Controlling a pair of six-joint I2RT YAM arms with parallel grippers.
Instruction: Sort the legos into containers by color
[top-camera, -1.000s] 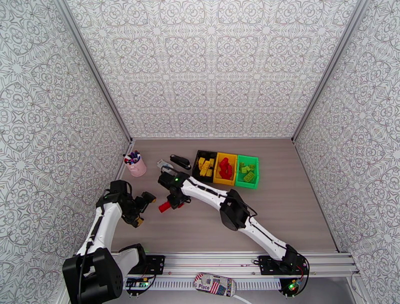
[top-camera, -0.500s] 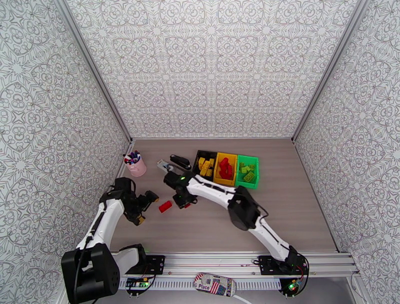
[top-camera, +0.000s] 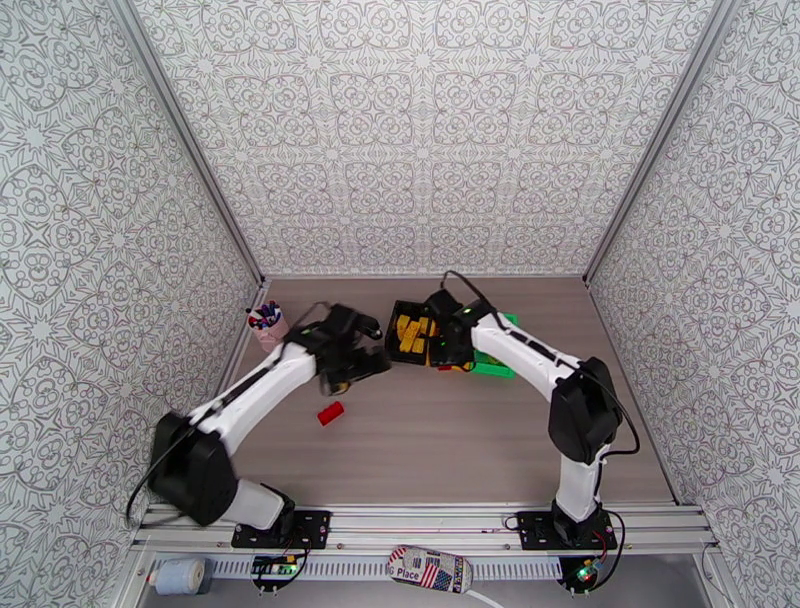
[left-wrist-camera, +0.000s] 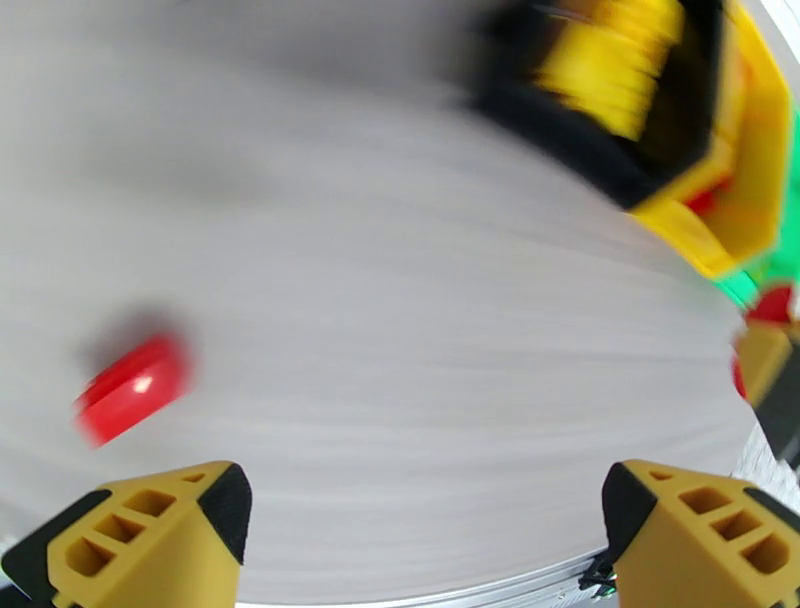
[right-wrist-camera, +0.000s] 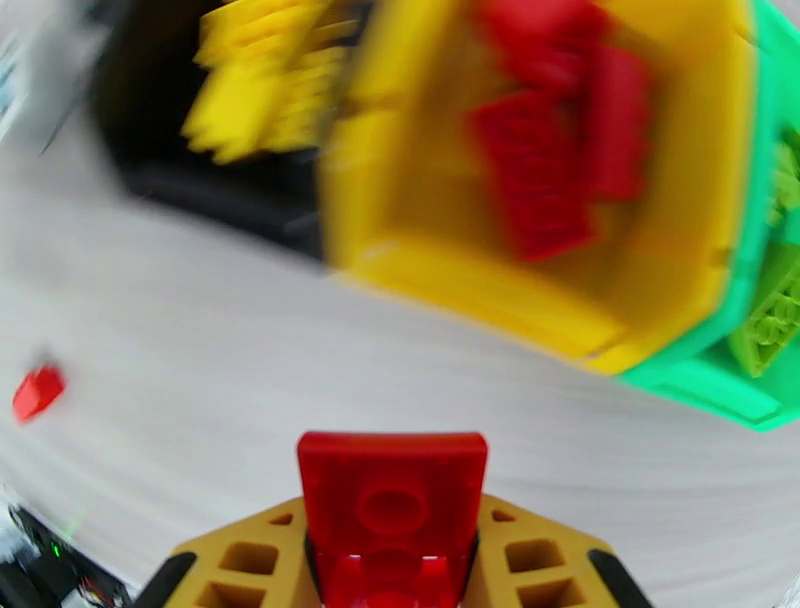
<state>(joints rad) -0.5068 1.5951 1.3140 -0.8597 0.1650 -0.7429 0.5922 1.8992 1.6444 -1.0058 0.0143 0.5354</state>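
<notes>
My left claw (left-wrist-camera: 425, 500) hangs released above the worktop (left-wrist-camera: 400, 300), where a loose red brick (top-camera: 331, 412) lies left of centre. Toward the far edge stand the black bin (right-wrist-camera: 210, 195), yellow bin (right-wrist-camera: 480, 290) and green bin (right-wrist-camera: 715, 385). My right claw (right-wrist-camera: 392, 545) clenches a second red brick (right-wrist-camera: 392, 470), seemingly just short of the yellow bin, though the view is blurred.

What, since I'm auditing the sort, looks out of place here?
One red lego lies loose on the table. Also odd: the yellow bin holds red legos, while yellow legos sit in the black bin.
</notes>
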